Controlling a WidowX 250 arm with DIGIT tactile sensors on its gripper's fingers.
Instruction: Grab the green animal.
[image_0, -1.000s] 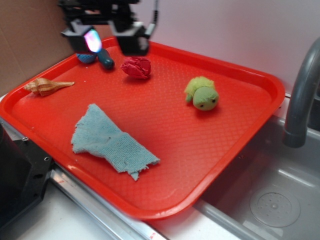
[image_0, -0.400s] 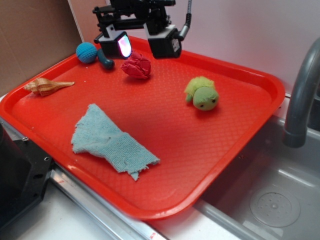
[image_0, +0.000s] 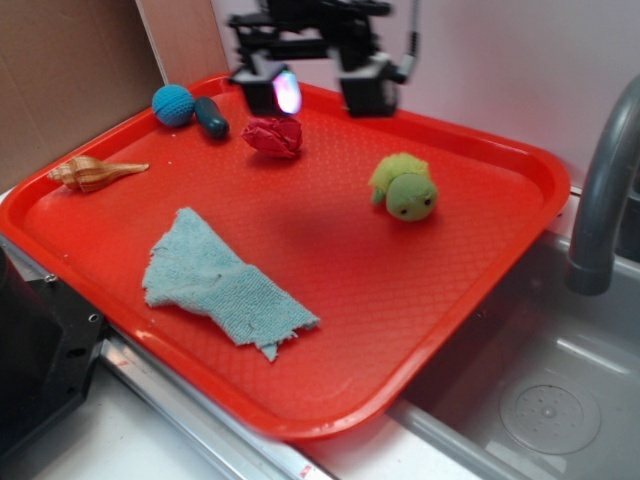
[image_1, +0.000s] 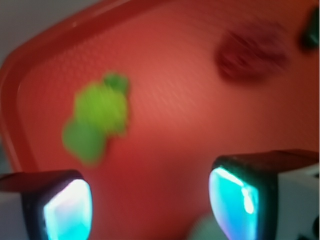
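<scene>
The green animal (image_0: 404, 187), a small lime-green plush with black eyes, lies on the right part of the red tray (image_0: 470, 270). In the wrist view it is a blurred green shape (image_1: 95, 117) at the left. My gripper (image_0: 322, 90) hangs in the air over the tray's far edge, up and to the left of the plush and apart from it. Its jaws stand wide apart and hold nothing. Both glowing pads (image_1: 67, 210) frame bare tray in the wrist view.
A crumpled red object (image_0: 273, 135) lies below the gripper. A blue crocheted ball (image_0: 172, 104) and a dark teal piece (image_0: 211, 117) lie at the far left. A seashell (image_0: 93, 173) and a teal rag (image_0: 222, 282) lie nearer. A sink and grey faucet (image_0: 600, 190) stand right.
My gripper has moved to the right along the tray's far edge, from above the blue ball to past the red object, closer to the green animal. Nothing on the tray has moved.
</scene>
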